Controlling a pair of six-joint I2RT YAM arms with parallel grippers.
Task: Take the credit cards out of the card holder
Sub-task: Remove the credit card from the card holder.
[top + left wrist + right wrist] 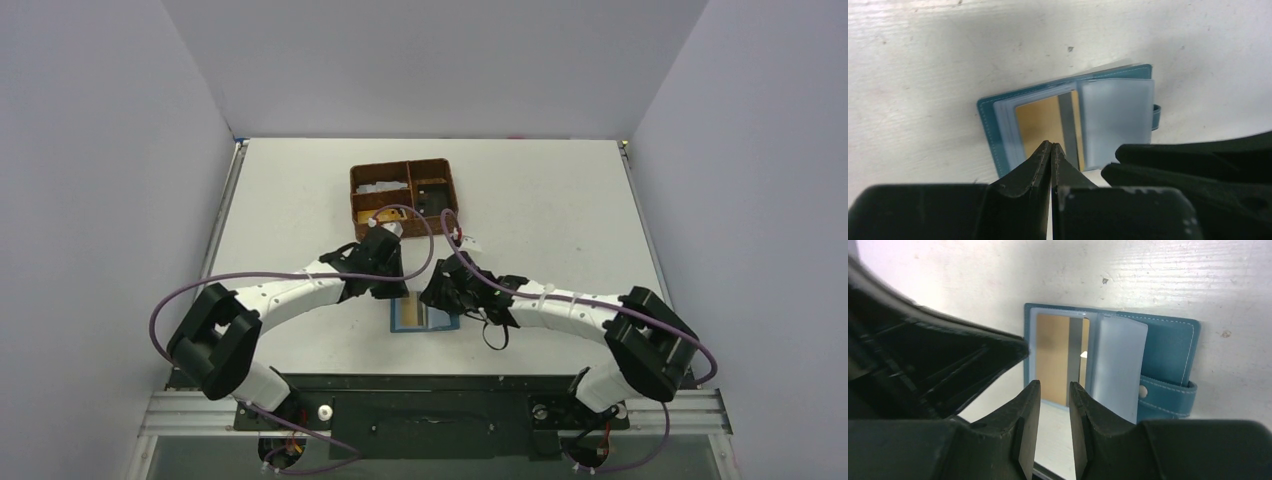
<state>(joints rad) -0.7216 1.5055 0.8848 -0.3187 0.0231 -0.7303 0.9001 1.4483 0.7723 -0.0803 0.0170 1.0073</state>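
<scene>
Two pincers: left [1051, 146] shut, right [1054, 388] ajar

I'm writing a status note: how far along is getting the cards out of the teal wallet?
Done: the teal-blue folding card holder lies open on the white table. In hand: the left pincer is shut at the near edge of the tan-gold flat card, the right pincer open beside it. Left: that card sits inside the holder; pulling it out, and any others, remains.

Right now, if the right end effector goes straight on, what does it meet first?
Likely the gold credit card in the open card holder, ahead of the right end effector; height above it unclear.
</scene>
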